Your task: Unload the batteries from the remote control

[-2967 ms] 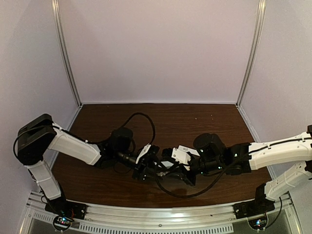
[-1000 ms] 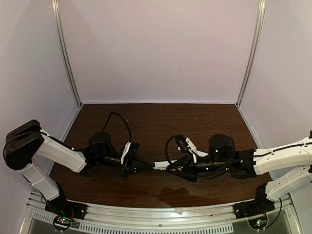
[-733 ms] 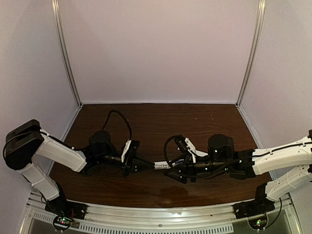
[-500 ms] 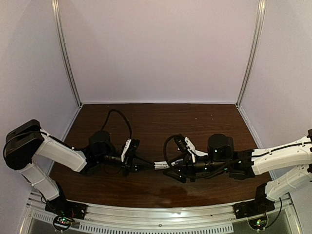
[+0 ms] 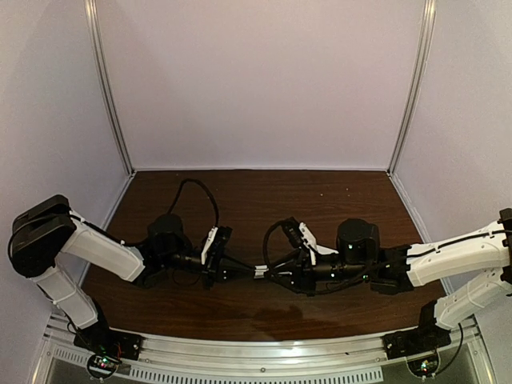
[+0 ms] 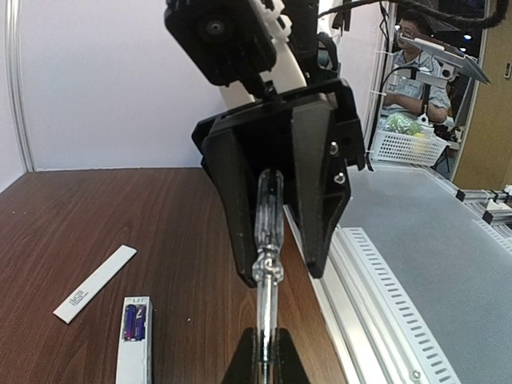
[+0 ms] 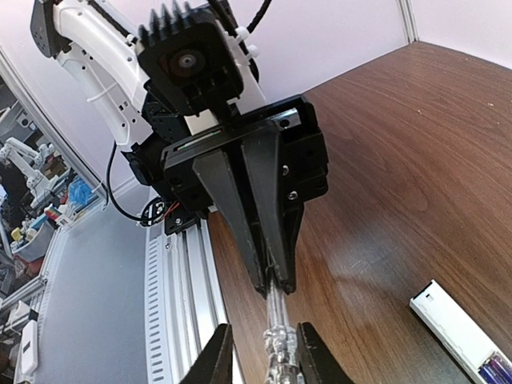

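Note:
The remote control (image 6: 134, 360) lies flat on the wood with its compartment uncovered, and purple-blue batteries (image 6: 134, 321) sit in it. Its thin white back cover (image 6: 96, 283) rests beside it. In the right wrist view the remote control (image 7: 453, 331) and batteries (image 7: 498, 371) show at the lower right. My left gripper (image 6: 266, 346) is shut on the metal shaft of a clear-handled screwdriver (image 6: 266, 232). My right gripper (image 7: 264, 338) stands open around the screwdriver's handle (image 7: 280, 352), with a gap on one side. From above, the left gripper (image 5: 240, 270) and right gripper (image 5: 276, 275) face tip to tip.
The aluminium front rail (image 6: 384, 272) runs close beside the screwdriver, and it shows again as the rail (image 7: 172, 280) in the right wrist view. Lilac walls (image 5: 256, 80) enclose the wooden table (image 5: 264, 200). Black cables (image 5: 196, 192) loop over both wrists.
The right gripper has slid left along the screwdriver toward the left gripper, and its jaws have loosened off the handle. The left gripper stays clamped on the shaft.

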{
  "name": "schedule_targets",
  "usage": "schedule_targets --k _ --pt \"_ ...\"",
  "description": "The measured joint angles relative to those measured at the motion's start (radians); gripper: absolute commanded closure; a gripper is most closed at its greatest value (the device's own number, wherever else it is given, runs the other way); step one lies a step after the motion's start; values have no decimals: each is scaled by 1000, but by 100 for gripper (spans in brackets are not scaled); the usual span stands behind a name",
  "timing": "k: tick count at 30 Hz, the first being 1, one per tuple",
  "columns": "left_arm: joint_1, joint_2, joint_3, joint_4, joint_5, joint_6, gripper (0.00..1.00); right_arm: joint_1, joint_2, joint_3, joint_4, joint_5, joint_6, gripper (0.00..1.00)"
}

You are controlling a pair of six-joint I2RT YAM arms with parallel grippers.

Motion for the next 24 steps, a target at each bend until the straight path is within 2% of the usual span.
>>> schedule_targets --k 3,6,9,17,24 --pt "0 0 0 3 0 -3 100 0 2 0 4 4 -3 77" --pt "0 0 0 9 -3 -6 100 0 4 0 5 5 -4 72" --pt "0 0 0 21 -7 -10 100 0 9 0 6 5 -4 71" --pt "0 0 0 27 -14 -15 100 0 11 0 10 5 -3 74" --pt "0 1 0 34 -14 -18 100 0 11 0 13 8 -3 82"
